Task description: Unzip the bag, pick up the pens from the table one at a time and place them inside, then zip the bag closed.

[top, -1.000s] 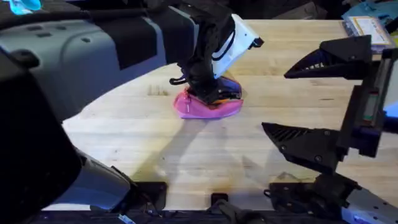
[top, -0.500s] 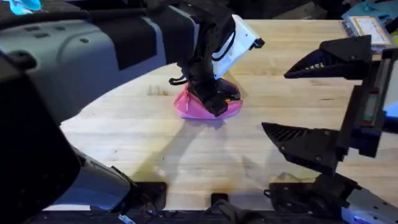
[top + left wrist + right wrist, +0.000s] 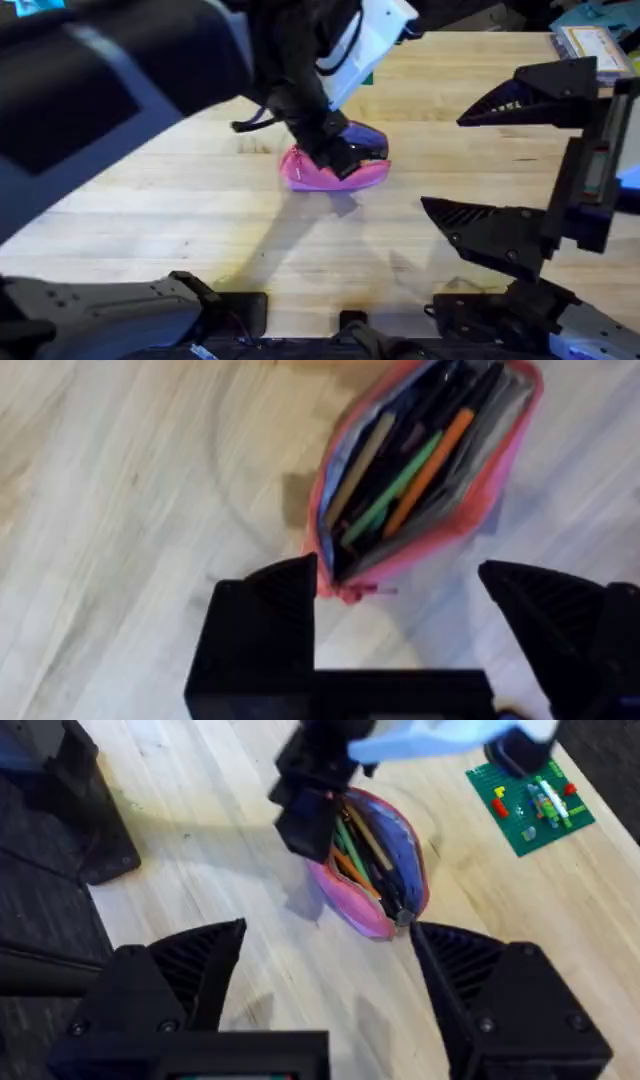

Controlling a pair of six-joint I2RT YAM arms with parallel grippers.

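Overhead: we saw the bag (image 3: 335,170) lying mid-surface (image 3: 200,230), the left claw (image 3: 340,155) directly over it; the right claw (image 3: 500,170) hung released, well apart.

Left wrist: the left claw (image 3: 400,585) was released, gripping nothing, above the unzipped bag (image 3: 500,470); the pens (image 3: 430,470) lay inside (orange one beside a green stick).

Right wrist: the right claw (image 3: 330,970) stood open well away from the bag (image 3: 365,910); a green board (image 3: 530,805) lay beyond.
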